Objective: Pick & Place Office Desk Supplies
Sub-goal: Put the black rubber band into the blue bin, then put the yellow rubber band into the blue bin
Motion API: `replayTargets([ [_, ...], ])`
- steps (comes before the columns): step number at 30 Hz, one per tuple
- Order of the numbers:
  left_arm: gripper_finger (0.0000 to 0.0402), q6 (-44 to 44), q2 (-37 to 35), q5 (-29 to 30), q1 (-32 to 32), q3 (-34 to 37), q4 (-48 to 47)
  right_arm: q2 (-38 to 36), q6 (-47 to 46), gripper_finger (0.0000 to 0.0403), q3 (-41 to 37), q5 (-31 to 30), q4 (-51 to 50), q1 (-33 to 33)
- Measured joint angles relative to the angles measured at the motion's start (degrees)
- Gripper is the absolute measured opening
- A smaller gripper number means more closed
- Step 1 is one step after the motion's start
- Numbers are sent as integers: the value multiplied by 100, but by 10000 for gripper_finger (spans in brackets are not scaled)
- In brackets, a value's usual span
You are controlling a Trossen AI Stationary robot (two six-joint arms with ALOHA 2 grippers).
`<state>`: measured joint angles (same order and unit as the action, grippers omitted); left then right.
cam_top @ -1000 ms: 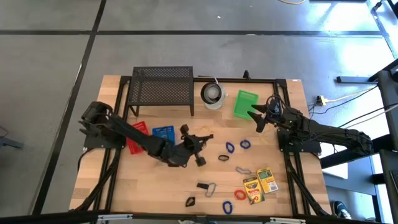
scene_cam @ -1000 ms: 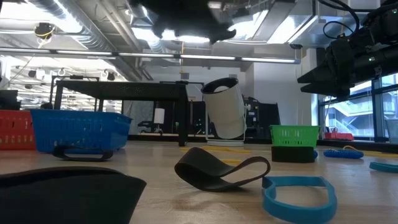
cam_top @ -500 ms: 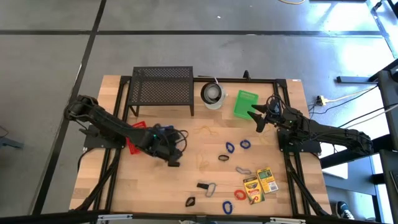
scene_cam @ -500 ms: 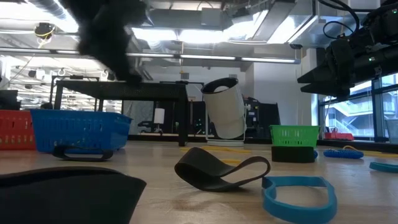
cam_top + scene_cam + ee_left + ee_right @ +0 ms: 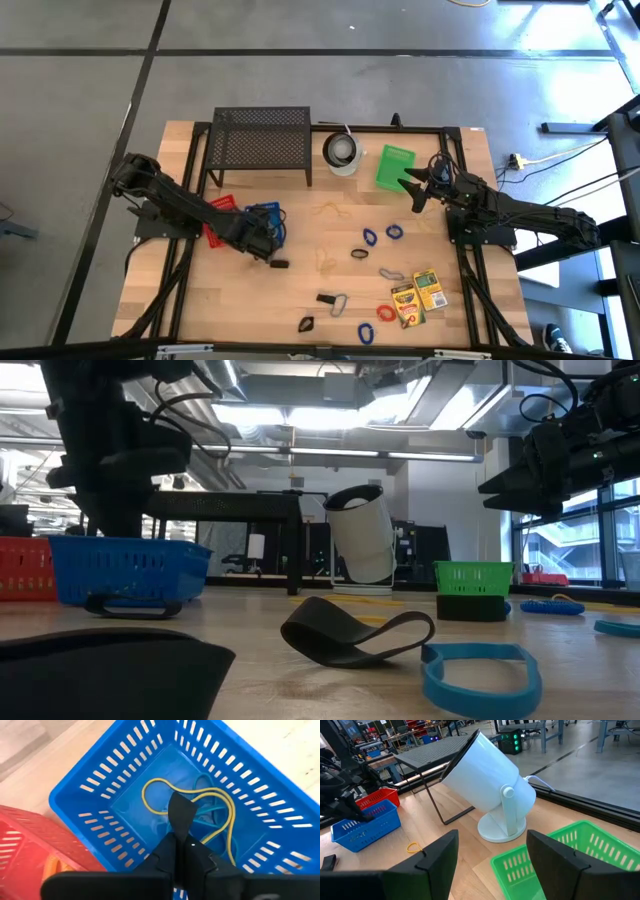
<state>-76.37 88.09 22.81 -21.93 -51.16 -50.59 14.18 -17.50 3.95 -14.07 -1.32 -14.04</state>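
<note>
Overhead, we list a wooden counter (image 5: 250,310) with the left hand (image 5: 266,236) at left of centre, over the blue basket (image 5: 262,212), which sits beside a red basket (image 5: 218,206). The right hand (image 5: 413,187) hangs at upper right, just beside the green basket (image 5: 396,166). A black mesh rack (image 5: 261,131) and a round white object (image 5: 343,152) stand along the top edge. Loose supplies lie in the lower right of the frame: two crayon boxes (image 5: 419,296), blue rubber bands (image 5: 381,234), a red band (image 5: 386,312), a silver clip (image 5: 340,304) and black bands; a tan band (image 5: 328,262) lies near centre.

At counter level we record a black band (image 5: 350,632) in the centre foreground, a blue one (image 5: 480,672) to its right, and the blue basket at left with the left arm (image 5: 105,450) above it.

From the left wrist we note the left hand (image 5: 181,827) with its fingers together, empty over the blue basket's floor, where a yellow rubber band (image 5: 200,807) and a blue one lie.

From the right wrist we enter the right hand (image 5: 492,851), fingers spread wide apart and holding nothing, facing the white object and green basket.
</note>
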Motion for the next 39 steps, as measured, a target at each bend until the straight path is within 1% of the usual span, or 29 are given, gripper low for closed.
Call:
replayTargets([
  [5, 39, -42, 0, -47, -2, 0, 5, 0, 0, 237, 0, -1, -1, 0],
  [12, 97, -44, 0, -83, -2, 0, 5, 1, 0, 237, 0, -1, 0, 0],
  [17, 135, -37, 0, 40, -1, -58, -44, 1, 0, 237, 0, 0, 0, 1],
  [20, 151, 245, 0, 176, 16, -229, -50, 0, 0, 237, 0, 1, 0, 2],
  [23, 160, 900, 0, 528, 97, -550, -50, 1, 0, 237, 0, -1, 0, 0],
  [26, 161, 1911, -8, 977, 193, -916, 147, -1, 0, 237, 0, 0, -1, 2],
  [28, 160, 2766, -9, 1237, 241, -1009, 753, 1, 0, 237, 0, -1, -2, 0],
  [30, 160, 3747, 8, 1251, 300, -1008, 1634, 1, 0, 237, 0, -1, -2, 0],
  [32, 162, 4687, 127, 977, 352, -1010, 2555, -1, 0, 237, 0, -1, -2, 2],
  [35, 168, 5778, 435, 245, 420, -1010, 3640, 1, 0, 237, 0, 0, -2, 2],
  [39, 177, 6676, 948, -714, 488, -1010, 4421, 1, 0, 237, 0, 0, -2, 2],
])
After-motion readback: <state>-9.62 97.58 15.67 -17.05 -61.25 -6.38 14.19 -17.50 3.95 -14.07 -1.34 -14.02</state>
